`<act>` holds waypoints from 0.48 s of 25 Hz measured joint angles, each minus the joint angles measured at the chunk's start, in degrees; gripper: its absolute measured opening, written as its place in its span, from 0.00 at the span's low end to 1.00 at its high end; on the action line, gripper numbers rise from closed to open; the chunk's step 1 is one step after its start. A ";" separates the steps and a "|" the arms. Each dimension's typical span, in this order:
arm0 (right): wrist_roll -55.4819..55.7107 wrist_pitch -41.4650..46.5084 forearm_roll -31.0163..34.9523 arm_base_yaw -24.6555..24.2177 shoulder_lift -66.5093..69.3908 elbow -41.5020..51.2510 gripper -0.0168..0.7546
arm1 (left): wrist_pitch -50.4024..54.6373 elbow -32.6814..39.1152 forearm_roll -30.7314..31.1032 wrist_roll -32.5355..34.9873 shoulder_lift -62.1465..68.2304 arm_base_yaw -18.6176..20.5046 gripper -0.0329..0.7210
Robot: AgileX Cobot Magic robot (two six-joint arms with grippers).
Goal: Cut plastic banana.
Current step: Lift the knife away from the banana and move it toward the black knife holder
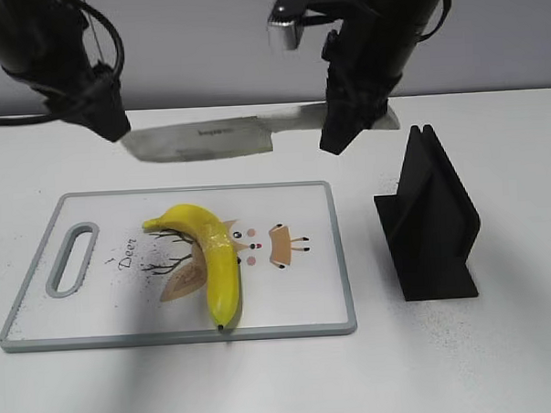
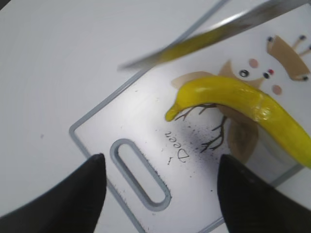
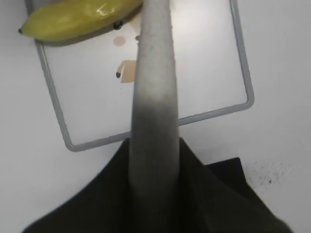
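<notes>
One knife (image 1: 227, 137) held over the board, no cut made yet

Gripped by the right gripper (image 1: 349, 121), whose jaws clamp its handle, the blade lies level in the air beyond the cutting board (image 1: 307, 297), so it can drop onto the banana (image 1: 214, 255), which lies whole across the board's deer print; the left gripper (image 2: 160, 194) hovers with jaws wide above the board's handle slot, likely ready to steady things
</notes>
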 joint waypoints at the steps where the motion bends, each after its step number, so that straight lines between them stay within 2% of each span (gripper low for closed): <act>1: 4.24 0.07 -0.31 0.00 -0.12 -0.51 0.23 | 0.30 -0.97 1.59 -6.17 0.00 0.10 0.94; 5: 22.56 0.07 -3.10 -0.01 -1.84 -2.02 0.23 | 5.15 -3.24 7.39 -22.33 -0.05 2.40 0.93; 8: 31.96 0.24 -4.44 -0.01 -3.00 -2.22 0.23 | 8.35 -3.36 7.77 -26.90 -0.11 5.64 0.91; 12: 42.41 0.29 -4.75 -0.01 -5.13 -2.22 0.23 | 8.88 -3.00 7.77 -29.27 -1.04 10.21 0.90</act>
